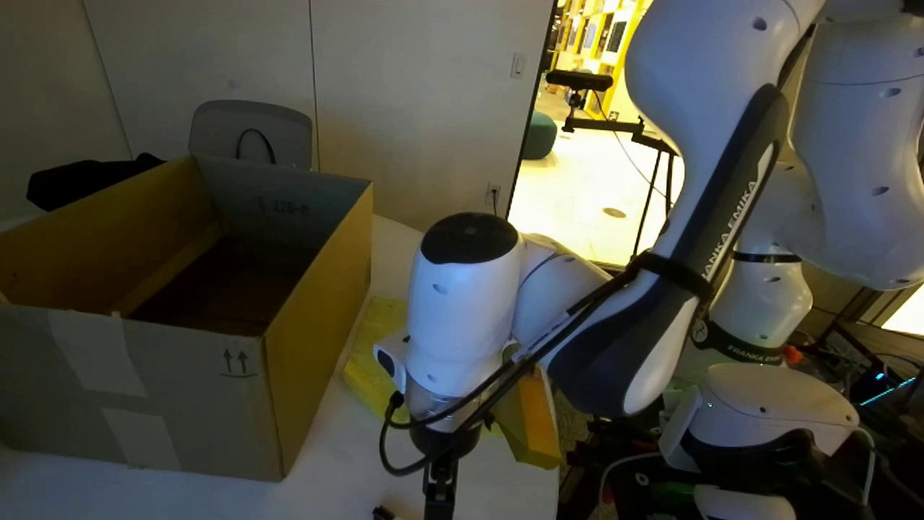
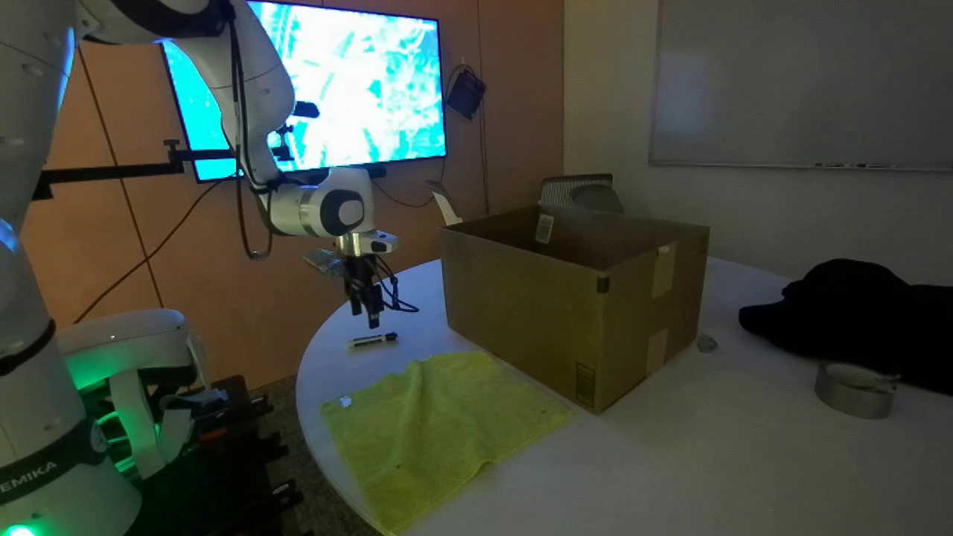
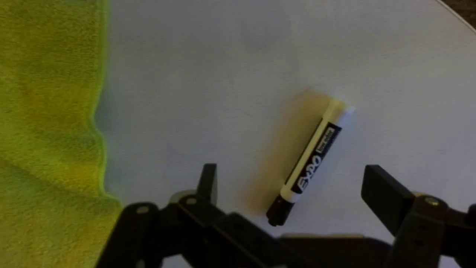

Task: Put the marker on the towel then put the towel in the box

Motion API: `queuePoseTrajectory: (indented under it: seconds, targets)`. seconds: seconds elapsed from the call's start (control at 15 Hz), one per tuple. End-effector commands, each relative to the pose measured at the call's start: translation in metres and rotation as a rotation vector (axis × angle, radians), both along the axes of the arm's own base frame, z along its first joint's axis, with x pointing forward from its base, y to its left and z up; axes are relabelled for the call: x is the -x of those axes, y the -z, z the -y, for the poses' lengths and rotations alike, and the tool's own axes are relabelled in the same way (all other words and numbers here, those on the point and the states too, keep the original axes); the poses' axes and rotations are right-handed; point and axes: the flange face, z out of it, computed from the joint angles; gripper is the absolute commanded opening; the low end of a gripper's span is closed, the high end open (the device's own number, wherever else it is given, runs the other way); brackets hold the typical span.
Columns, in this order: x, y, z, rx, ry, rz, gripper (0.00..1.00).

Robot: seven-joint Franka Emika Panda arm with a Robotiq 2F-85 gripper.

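Gripper: held above the table, pointed downward, its two fingers spread wide.
Marker: seen lying flat on the table beneath the gripper, untouched, framed between the fingers in the wrist view.
Towel: spread with folds on the table, seen left of the gripper in the wrist view.
Box: stood open-topped just beside the towel, seen right of the gripper in an exterior view.

White arm, black hand
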Motion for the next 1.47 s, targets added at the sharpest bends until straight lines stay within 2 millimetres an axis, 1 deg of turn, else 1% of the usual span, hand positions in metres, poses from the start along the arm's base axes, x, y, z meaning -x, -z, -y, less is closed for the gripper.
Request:
queuePoseTrajectory:
  seconds: [0.0,0.2,0.47,0.73,1.0,1.07,1.13,1.27,1.4]
  targets:
    - [-0.005,0.007,-0.022,-0.05,-0.002,0.005,1.0]
    - [-0.003,0.019,-0.033,-0.067,-0.023,-0.004,1.0]
    - [-0.009,0.037,-0.04,-0.073,-0.056,0.009,1.0]
    - [-0.015,0.065,-0.039,-0.016,-0.085,0.007,1.0]
    - [-0.021,0.087,-0.034,0.017,-0.084,-0.012,1.0]
    - [-0.022,0.089,-0.034,0.021,-0.081,-0.015,0.89]
    - [-0.022,0.088,-0.035,0.021,-0.084,-0.016,0.73]
    - [-0.023,0.083,-0.037,0.024,-0.083,-0.01,0.6]
    - [-0.023,0.076,-0.039,0.026,-0.092,0.0,0.44]
